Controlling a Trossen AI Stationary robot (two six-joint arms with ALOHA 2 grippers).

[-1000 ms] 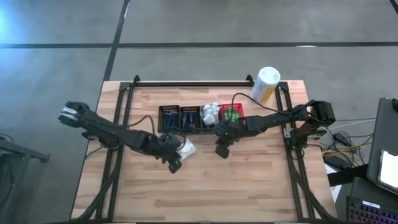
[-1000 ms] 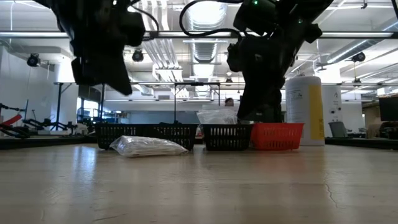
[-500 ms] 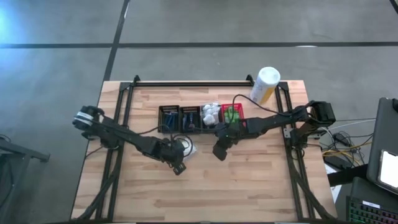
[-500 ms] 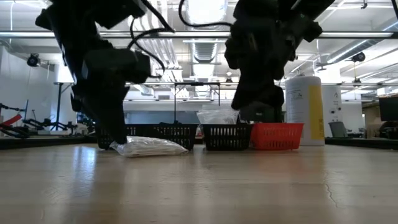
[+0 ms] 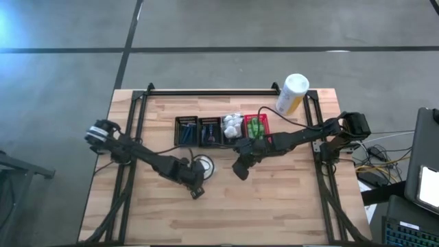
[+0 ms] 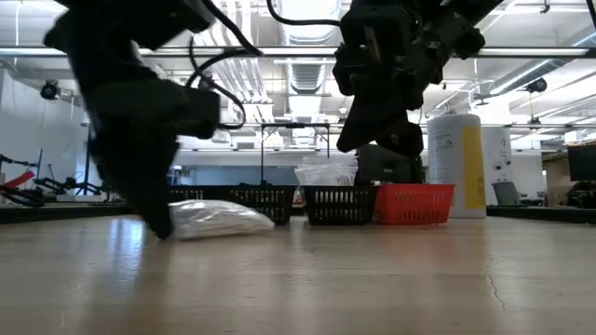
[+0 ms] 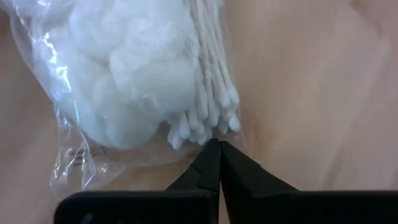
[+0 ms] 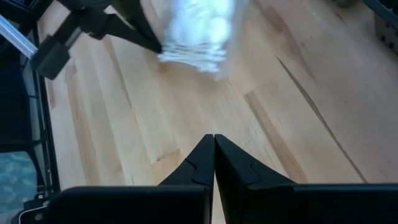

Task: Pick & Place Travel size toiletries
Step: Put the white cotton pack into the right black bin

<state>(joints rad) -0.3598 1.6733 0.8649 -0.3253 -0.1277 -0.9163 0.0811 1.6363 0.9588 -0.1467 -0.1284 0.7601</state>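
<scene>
the white bundle (image 5: 204, 165) lay in its clear bag on the bench (image 5: 288, 199), just before the baskets (image 5: 221, 128); the left gripper (image 7: 216, 149) was clenched at its edge; it should open wide before descending; the right gripper (image 8: 213, 142), clenched and empty, hung nearby.

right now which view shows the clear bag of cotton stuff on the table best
The left wrist view: the clear bag takes up its upper left, showing cotton balls and swabs, with the shut left gripper at its edge. The high view shows a small white patch. The low view shows its side. The right wrist view shows it blurred.
</scene>
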